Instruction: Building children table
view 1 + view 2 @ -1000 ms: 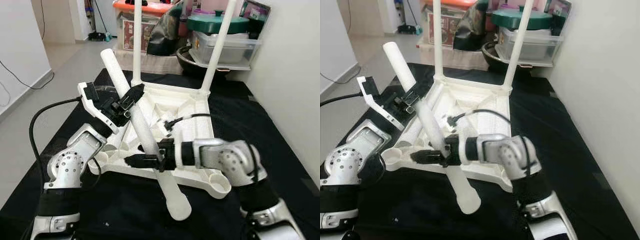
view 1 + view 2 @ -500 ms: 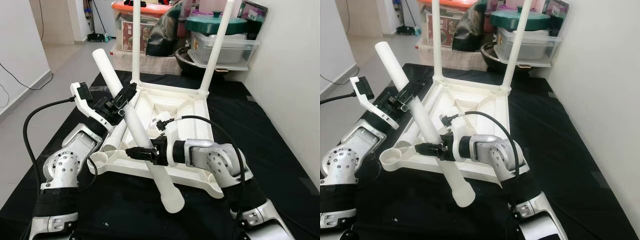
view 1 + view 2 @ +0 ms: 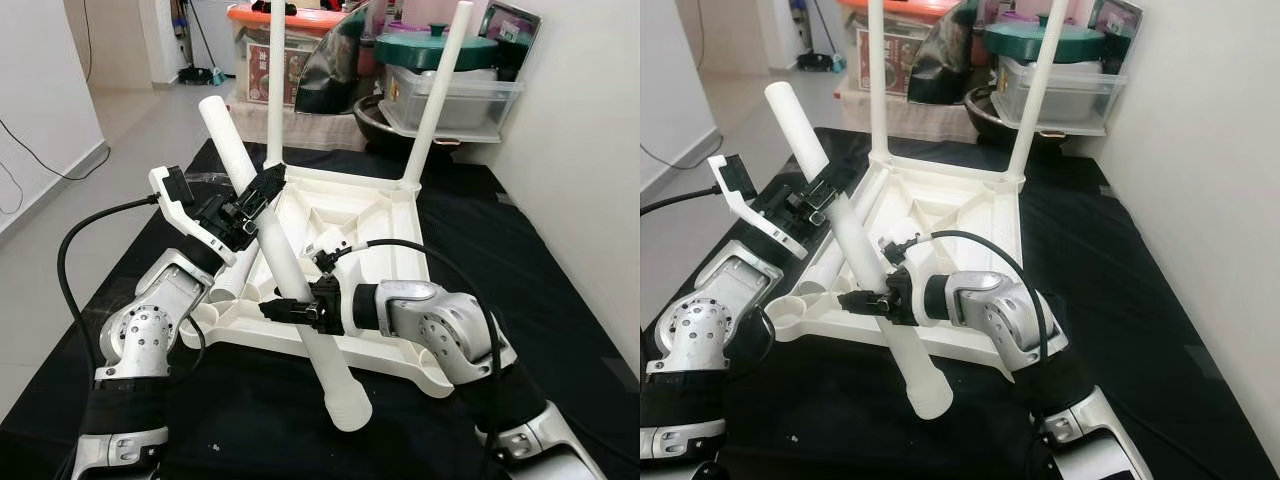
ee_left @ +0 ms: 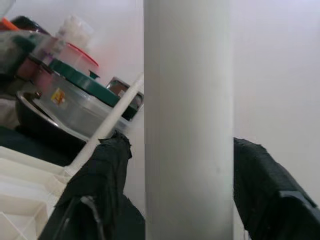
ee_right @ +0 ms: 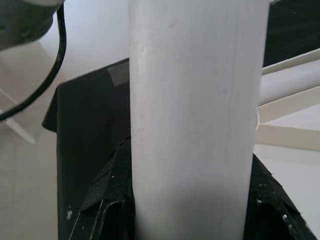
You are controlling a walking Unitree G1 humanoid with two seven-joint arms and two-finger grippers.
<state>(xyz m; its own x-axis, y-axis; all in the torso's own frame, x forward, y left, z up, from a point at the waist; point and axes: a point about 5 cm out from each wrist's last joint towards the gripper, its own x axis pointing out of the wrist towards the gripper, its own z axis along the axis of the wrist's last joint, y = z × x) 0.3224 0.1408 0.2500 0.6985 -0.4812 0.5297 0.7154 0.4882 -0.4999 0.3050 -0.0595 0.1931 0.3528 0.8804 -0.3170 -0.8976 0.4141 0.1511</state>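
Above the upturned table [image 3: 385,215], both grippers (left gripper [image 3: 252,205], right gripper [image 3: 300,311]) clamp the slanted leg [image 3: 280,260].

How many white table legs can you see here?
4: two stand upright in the far corners of the upside-down tabletop, one left, one right. One is held slanted by both grippers; another lies under it. More may be hidden.

A long white matt plastic table leg [image 3: 283,268] is seen between matt black fingers [image 3: 262,186]. The upturned white ribbed plastic tabletop [image 3: 345,215] looks smooth and faintly glossy. Beneath, a matt black cloth mat [image 3: 540,290] is spread. Brushed silver metal covers the arms [image 3: 440,320].
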